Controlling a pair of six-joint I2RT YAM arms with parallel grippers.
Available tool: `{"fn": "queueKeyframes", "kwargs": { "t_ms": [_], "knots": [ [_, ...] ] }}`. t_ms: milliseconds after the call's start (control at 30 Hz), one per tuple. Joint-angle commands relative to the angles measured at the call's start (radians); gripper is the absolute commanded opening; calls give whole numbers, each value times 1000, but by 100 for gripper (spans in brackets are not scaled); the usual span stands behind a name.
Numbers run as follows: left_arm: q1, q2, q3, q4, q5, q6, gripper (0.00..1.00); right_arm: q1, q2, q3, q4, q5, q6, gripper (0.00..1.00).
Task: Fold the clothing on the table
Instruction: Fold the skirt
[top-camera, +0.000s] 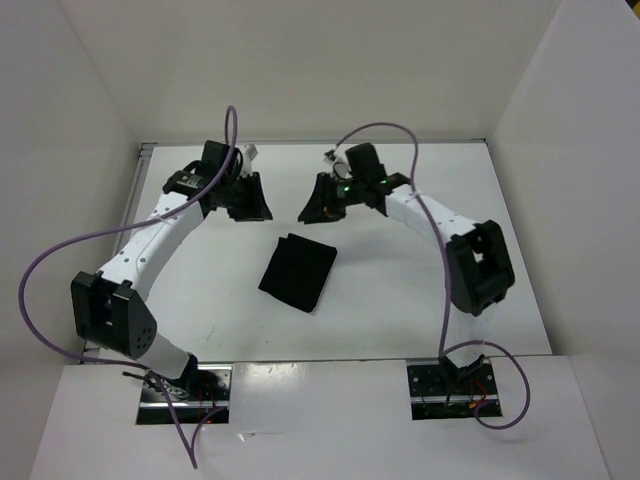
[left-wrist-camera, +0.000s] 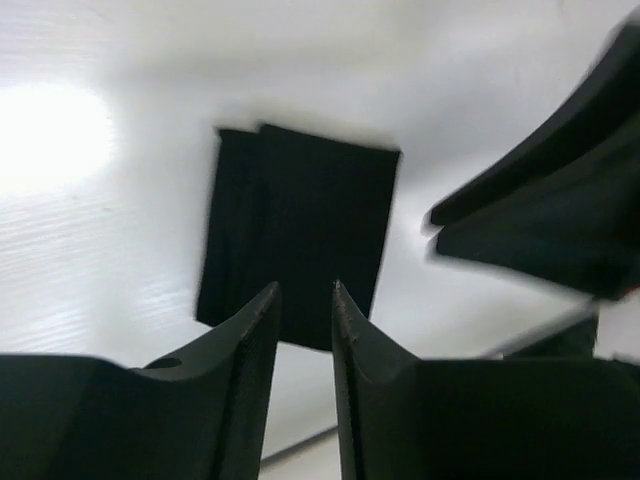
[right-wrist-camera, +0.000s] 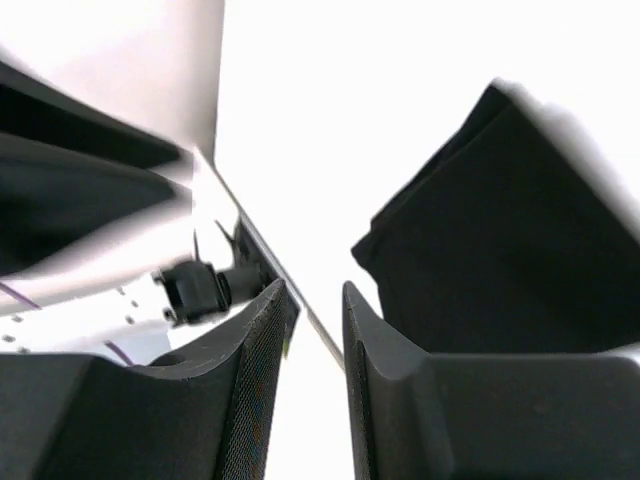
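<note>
arm bases (top-camera: 185, 385): two mounts bolted at the near edge, the left one here and the right one (top-camera: 450, 385) well apart from it.
table (top-camera: 400, 300): flat white surface with a thin metal rim along its near and far edges.
cables (top-camera: 40, 270): purple, looping off each arm; the left one swings out wide toward the side wall.
clothing (top-camera: 298, 272): one black piece lying flat near the middle of the table, folded into a compact rectangle and turned at a slant to the table edges. The left wrist view (left-wrist-camera: 300, 230) shows a second layer's edge along one side; the right wrist view (right-wrist-camera: 520, 240) shows a stacked corner. Neither gripper touches it.
left gripper (top-camera: 248, 203): just beyond the clothing on its far left, raised above the table. In its own camera (left-wrist-camera: 305, 290) the fingers stand a narrow gap apart with nothing between them: released.
right gripper (top-camera: 320, 205): just beyond the clothing on its far right, facing the left gripper across a small gap. Its own camera (right-wrist-camera: 315, 290) shows the fingers slightly parted and holding nothing: released.
walls (top-camera: 300, 60): plain white uprights closing in the table at the back and both sides.
</note>
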Motion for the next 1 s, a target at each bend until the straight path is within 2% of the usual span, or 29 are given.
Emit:
{"fn": "queueKeyframes", "kwargs": {
  "t_ms": [0,100,200,267,367,467,600,833,967],
  "knots": [
    [-40,10,-81,19,238,65,34,-67,-159,-31,-52,69,-40,35],
    [-62,45,-171,121,403,65,33,-127,-210,-69,-103,92,-51,35],
    [-73,91,-193,190,476,74,33,-164,-245,-121,-112,92,-51,35],
    [-73,155,-193,199,476,74,33,-164,-245,-134,-122,101,-51,35],
    [-54,224,-193,187,372,65,27,-173,-254,-146,-134,101,-51,36],
    [-10,243,-254,176,236,32,25,-173,-277,-156,-145,125,-51,36],
    [-10,286,-299,138,61,22,25,-182,-300,-178,-154,136,-51,36],
    [-42,381,-316,138,-22,31,25,-211,-395,-209,-194,167,-51,36],
    [-31,317,-307,118,-71,22,25,-248,-466,-227,-226,196,-60,37]
  ]
}}
